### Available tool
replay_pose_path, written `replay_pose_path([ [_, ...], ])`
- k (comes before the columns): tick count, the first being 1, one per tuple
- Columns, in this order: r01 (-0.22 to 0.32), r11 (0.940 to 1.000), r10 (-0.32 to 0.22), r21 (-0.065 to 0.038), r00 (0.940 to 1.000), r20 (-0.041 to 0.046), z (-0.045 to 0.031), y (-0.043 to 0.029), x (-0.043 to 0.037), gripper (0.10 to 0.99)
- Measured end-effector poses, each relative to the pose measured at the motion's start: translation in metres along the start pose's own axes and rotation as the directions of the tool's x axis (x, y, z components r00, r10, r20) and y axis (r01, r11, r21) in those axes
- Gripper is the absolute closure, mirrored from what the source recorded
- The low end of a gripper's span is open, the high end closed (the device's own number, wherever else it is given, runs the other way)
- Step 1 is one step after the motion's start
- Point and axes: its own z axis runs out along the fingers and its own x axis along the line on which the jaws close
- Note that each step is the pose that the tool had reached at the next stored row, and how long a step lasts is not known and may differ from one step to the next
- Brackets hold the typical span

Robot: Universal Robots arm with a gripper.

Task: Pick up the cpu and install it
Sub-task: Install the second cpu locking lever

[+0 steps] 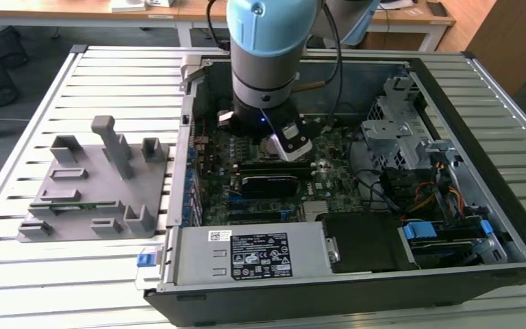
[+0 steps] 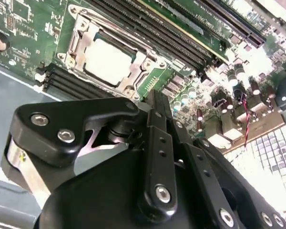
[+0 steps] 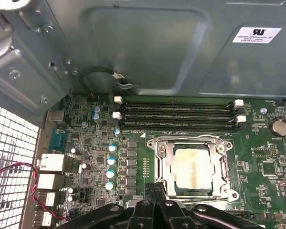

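The cpu [image 3: 193,167], a flat square chip with a shiny pale metal top, lies inside the metal socket frame [image 3: 166,164] on the green motherboard [image 3: 267,162]. In the second wrist view the cpu [image 2: 109,59] sits just past my black fingertips. My gripper [image 3: 156,188] hovers close beside the socket's edge, its two fingers pressed together with nothing visible between them. In the exterior view the gripper [image 1: 292,152] hangs down into the open computer case [image 1: 446,75], over the middle of the board.
Black memory slots [image 3: 178,114] run alongside the socket. A drive cage [image 1: 391,130] and cables fill the case's right side in the exterior view, and a power supply [image 1: 244,253] lies along its front. A grey plastic fixture [image 1: 94,185] with upright posts stands on the slatted table.
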Motion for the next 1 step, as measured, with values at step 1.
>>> replay_pose_path([
  [1, 0.0, 1.0, 0.0, 0.0, 1.0, 0.0, 0.0, 0.0, 0.0, 0.973],
])
